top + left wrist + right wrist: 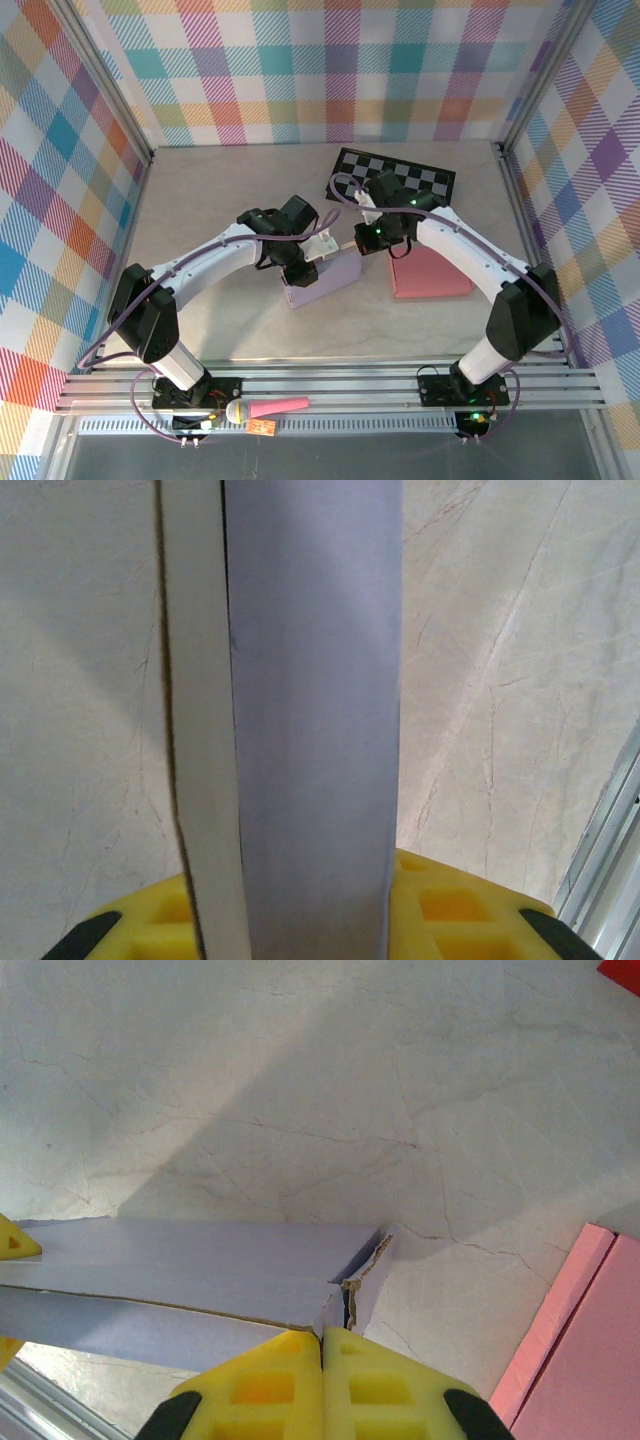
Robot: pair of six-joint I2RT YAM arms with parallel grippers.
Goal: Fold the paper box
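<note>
Here, left pincer (300, 905) clamped on lavender paper box (332, 278), right pincer (322, 1345) pinched shut on its corner.

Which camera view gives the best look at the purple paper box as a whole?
The top external view: it shows nearly the whole paper box, with its outline clear. The left wrist view shows one purple wall and a white edge close up; the right wrist view, one torn corner.
</note>
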